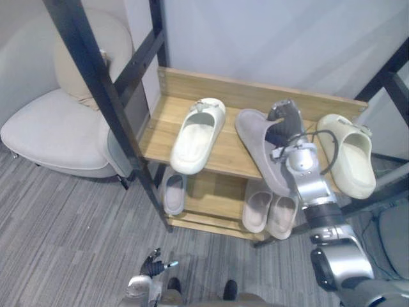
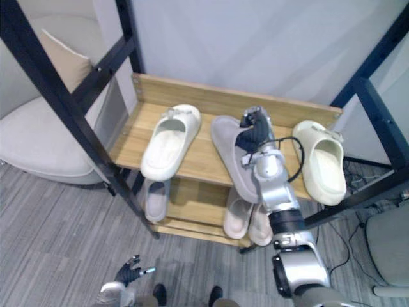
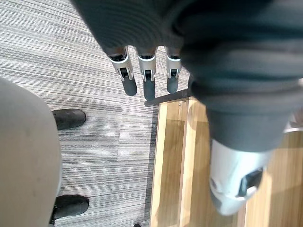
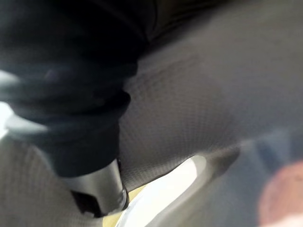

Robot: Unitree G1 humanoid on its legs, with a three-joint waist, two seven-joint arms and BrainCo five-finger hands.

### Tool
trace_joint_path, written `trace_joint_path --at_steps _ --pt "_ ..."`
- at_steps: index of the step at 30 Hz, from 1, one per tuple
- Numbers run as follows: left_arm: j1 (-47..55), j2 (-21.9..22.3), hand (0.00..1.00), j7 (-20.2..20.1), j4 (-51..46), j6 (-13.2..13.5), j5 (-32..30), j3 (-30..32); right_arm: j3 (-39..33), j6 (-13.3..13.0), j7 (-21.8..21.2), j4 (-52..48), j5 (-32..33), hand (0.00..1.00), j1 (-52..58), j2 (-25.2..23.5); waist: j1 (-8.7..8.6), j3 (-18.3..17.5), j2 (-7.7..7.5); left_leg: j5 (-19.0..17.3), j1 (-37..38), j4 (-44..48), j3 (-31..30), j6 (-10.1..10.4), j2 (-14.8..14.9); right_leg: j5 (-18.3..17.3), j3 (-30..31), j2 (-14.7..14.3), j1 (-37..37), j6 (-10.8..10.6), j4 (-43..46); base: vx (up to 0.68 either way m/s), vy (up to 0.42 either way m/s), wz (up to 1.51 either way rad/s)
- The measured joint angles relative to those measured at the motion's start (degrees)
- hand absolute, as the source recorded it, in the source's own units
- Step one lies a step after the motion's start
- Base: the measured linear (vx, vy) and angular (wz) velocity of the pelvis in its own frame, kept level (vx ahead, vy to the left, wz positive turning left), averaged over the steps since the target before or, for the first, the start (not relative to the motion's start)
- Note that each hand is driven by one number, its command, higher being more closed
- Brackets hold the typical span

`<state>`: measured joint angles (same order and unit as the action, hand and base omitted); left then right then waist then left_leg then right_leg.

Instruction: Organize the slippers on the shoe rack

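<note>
Left eye view: on the shoe rack (image 1: 192,80), the grey slipper (image 1: 255,144) is seen between the left cream slipper (image 1: 197,134) and the right cream slipper (image 1: 350,153), under the right hand (image 1: 285,125), whose fingers are closing on it. The left hand (image 1: 152,263) is held open, low. Pairing is judged unfinished.

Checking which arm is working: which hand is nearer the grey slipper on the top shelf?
Right. The right hand is closing on the grey slipper on the top shelf; the left hand hangs open in front of the rack.

There are 6 slippers (image 1: 197,135), 1 shoe rack (image 1: 255,89) and 1 armchair (image 1: 51,128).
</note>
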<state>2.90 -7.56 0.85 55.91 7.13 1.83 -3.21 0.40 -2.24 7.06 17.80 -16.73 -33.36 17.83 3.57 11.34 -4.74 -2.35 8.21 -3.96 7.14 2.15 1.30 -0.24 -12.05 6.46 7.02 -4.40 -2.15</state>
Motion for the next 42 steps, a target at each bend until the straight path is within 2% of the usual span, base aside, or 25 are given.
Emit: trace_joint_path --at_steps 4,9,14,20,22,27,33,38,41,42 --pt "0.0 0.0 0.0 0.0 -0.1 0.0 0.0 0.0 -0.1 -0.4 -0.4 -5.8 1.8 1.0 4.0 0.1 -0.12 0.0 -0.01 0.0 0.0 0.0 0.0 0.0 0.0 0.0 0.1 0.1 0.0 0.0 0.0 -0.04 -0.017 -0.01" --pt "0.1 0.0 0.0 0.0 0.0 0.0 0.0 0.0 -0.6 -2.1 -0.7 -13.0 4.8 1.0 9.2 0.3 -0.62 0.0 0.08 0.0 0.0 0.2 0.1 0.0 0.0 0.0 0.2 0.1 0.0 0.0 0.0 -0.04 -0.02 -0.02" --pt "0.1 0.1 0.0 -0.1 0.8 0.0 -0.1 0.0 -3.0 -5.3 -1.7 -22.0 10.6 1.0 13.9 0.4 -1.38 -0.3 0.5 0.0 0.0 0.6 0.1 0.0 0.0 0.0 0.3 0.1 0.1 0.0 0.1 -0.04 -0.018 0.0" --pt "0.1 0.7 0.0 -0.1 2.1 0.2 -0.2 0.0 -2.9 -8.6 -3.3 -31.1 13.2 1.0 17.2 0.4 -2.07 -1.6 1.6 0.0 0.2 0.7 0.2 0.0 0.2 0.0 0.4 0.4 0.2 0.0 0.4 -0.03 -0.015 -0.01" --pt "0.1 0.7 0.0 -0.1 2.3 0.2 -0.3 0.0 -2.5 -8.9 -4.0 -32.2 14.1 1.0 17.6 0.4 -2.16 -1.9 1.62 0.0 0.3 0.8 0.2 0.0 0.1 0.0 0.4 0.4 0.3 0.0 0.4 -0.04 -0.009 -0.01" --pt "0.1 0.8 0.0 -0.1 3.4 0.9 -0.5 0.0 3.3 -11.1 -7.6 -37.7 17.2 1.0 23.5 0.2 -2.34 -2.8 1.79 0.0 0.9 0.9 0.3 0.0 0.1 0.0 0.5 0.5 0.8 -0.1 0.6 -0.05 -0.009 -0.01" --pt "0.2 1.0 0.0 -0.2 4.7 1.2 -0.6 -0.1 13.4 -11.3 -12.1 -37.7 19.1 1.0 27.8 0.2 -2.59 -3.7 2.26 0.2 1.0 1.0 -0.1 -0.1 0.1 -0.1 0.1 0.5 1.2 -0.1 0.6 0.0 0.0 0.02" --pt "0.1 1.0 0.0 -0.2 5.4 1.8 -0.6 -0.2 20.3 -11.3 -13.9 -35.5 19.1 1.0 30.1 0.3 -2.57 -3.6 2.46 0.1 0.2 2.0 -1.5 0.0 0.0 -0.8 -1.1 0.8 1.3 -0.4 1.6 -0.03 -0.012 0.17" --pt "-2.3 0.8 0.0 -0.2 5.4 2.4 -0.5 -0.4 24.4 -11.2 -14.1 -31.0 19.0 1.0 28.4 0.3 -1.28 -0.3 3.5 -4.9 -8.3 15.2 -3.2 -0.1 0.7 -4.4 -2.5 1.8 -4.0 -0.1 10.7 -0.1 0.005 0.35" --pt "-4.1 1.1 0.0 -0.1 5.3 2.6 -0.5 -0.7 25.5 -11.1 -14.2 -28.9 18.9 1.0 26.2 0.3 -0.6 2.0 4.53 -7.5 -13.1 22.3 -3.8 -0.1 1.4 -6.4 -2.9 2.0 -7.6 0.3 16.0 -0.2 0.011 0.27"
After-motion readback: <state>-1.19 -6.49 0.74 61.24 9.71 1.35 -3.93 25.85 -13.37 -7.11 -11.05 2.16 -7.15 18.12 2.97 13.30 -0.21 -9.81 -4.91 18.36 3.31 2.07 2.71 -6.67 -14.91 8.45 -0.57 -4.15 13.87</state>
